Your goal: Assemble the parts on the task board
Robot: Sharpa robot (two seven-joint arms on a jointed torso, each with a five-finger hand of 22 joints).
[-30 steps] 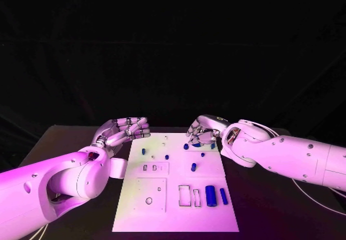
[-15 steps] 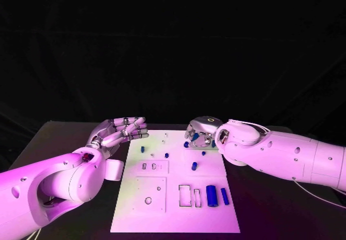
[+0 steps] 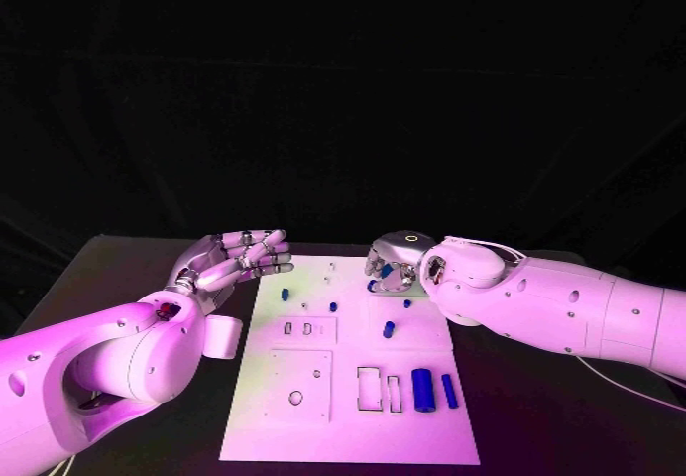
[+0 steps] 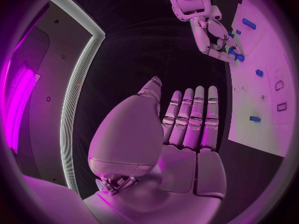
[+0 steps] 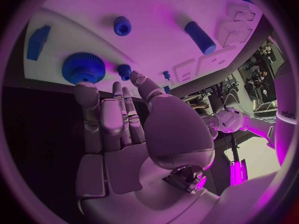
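Two robot hands are positioned at the far end of the task board (image 3: 350, 397), which lies on the black bench (image 3: 129, 268). The left robot hand (image 3: 233, 260) is held just off the board's 11 o'clock corner, palm facing sideways, fingers extended and apart, with nothing grasped. The right robot hand (image 3: 392, 268) is held over the board's 1 o'clock area, fingers curled downward; nothing is seen grasped in the right wrist view, and its fingertips (image 5: 86, 88) are located just beside a blue gear-shaped part (image 5: 81, 67).

Blue parts are distributed over the board: a large cylinder (image 3: 423, 385) and a thin rod (image 3: 449, 390) lie side by side at 4 o'clock, a short peg (image 3: 388, 328) is placed near the centre, and a small piece (image 3: 285, 295) sits toward 11 o'clock. Empty rectangular recesses (image 3: 368, 386) are located beside the large cylinder, toward 8 o'clock of it.
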